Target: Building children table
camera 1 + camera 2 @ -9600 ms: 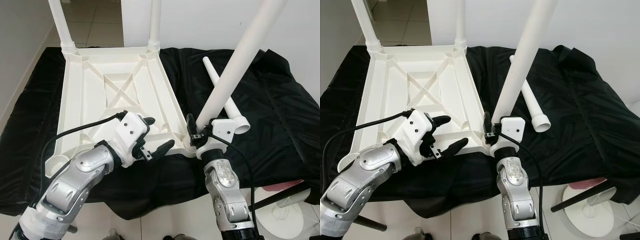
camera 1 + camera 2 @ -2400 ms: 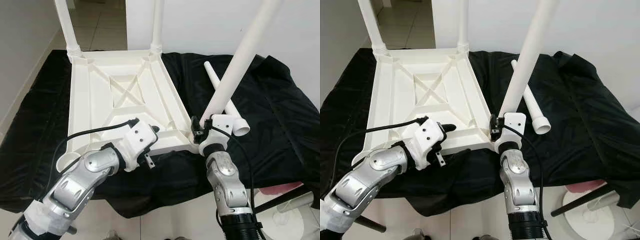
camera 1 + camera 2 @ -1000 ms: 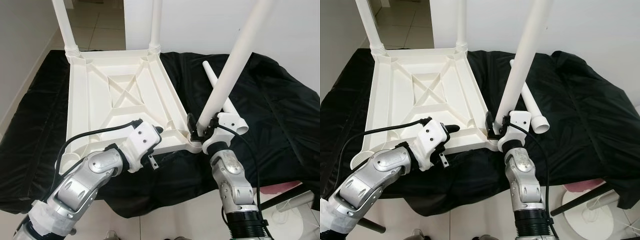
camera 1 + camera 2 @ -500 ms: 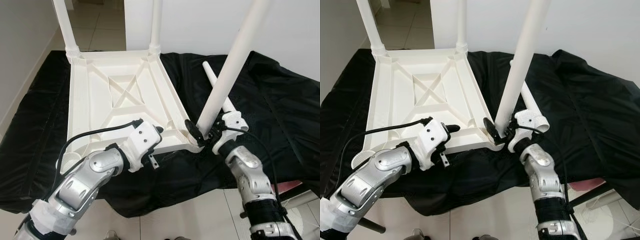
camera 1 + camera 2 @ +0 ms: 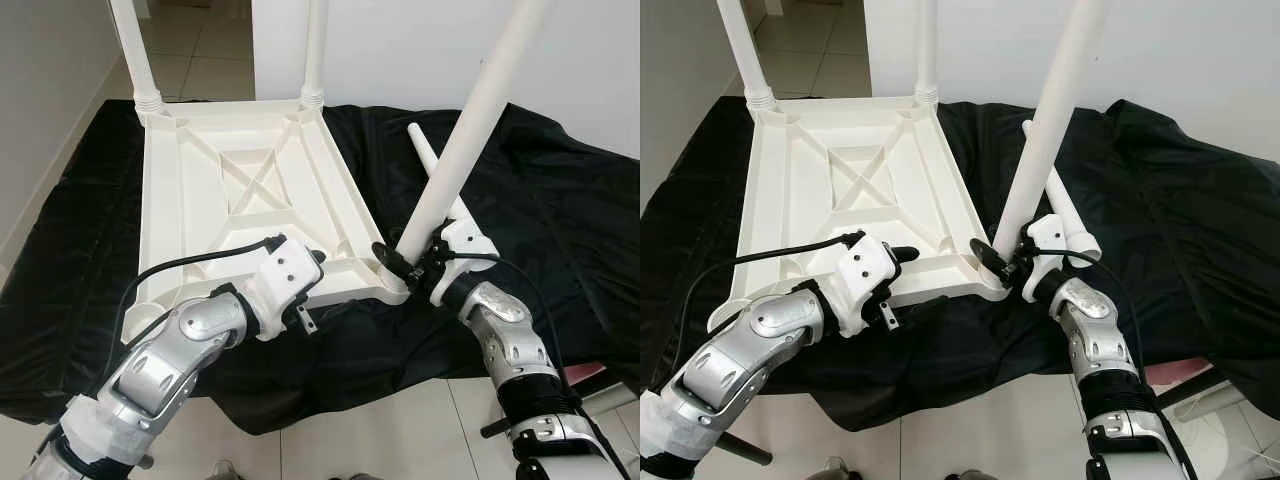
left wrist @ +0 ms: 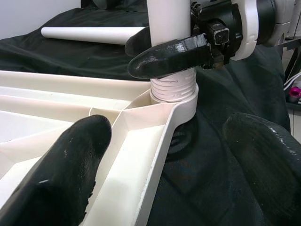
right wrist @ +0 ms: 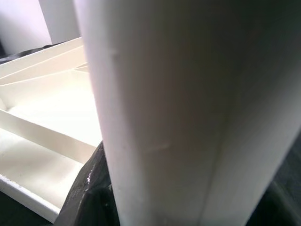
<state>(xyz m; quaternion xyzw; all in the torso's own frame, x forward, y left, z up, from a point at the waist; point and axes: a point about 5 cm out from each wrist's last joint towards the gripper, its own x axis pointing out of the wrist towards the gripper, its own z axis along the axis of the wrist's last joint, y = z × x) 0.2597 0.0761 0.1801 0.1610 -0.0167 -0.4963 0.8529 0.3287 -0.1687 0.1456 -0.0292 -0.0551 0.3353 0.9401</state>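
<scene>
The right pincer (image 5: 408, 262) is closed around the base of a long white plastic tube leg (image 5: 468, 125), which stands tilted in the near right corner socket (image 6: 173, 94) of the upturned white plastic children's table (image 5: 235, 195). The left pincer (image 5: 310, 280) rests at the table's near edge, its black fingers (image 6: 66, 165) spread apart and holding nothing. The table lies on a black cloth (image 5: 560, 210) with two legs (image 5: 135, 50) upright at the far corners. A loose white leg (image 5: 1065, 215) lies on the cloth just beside the right pincer.
</scene>
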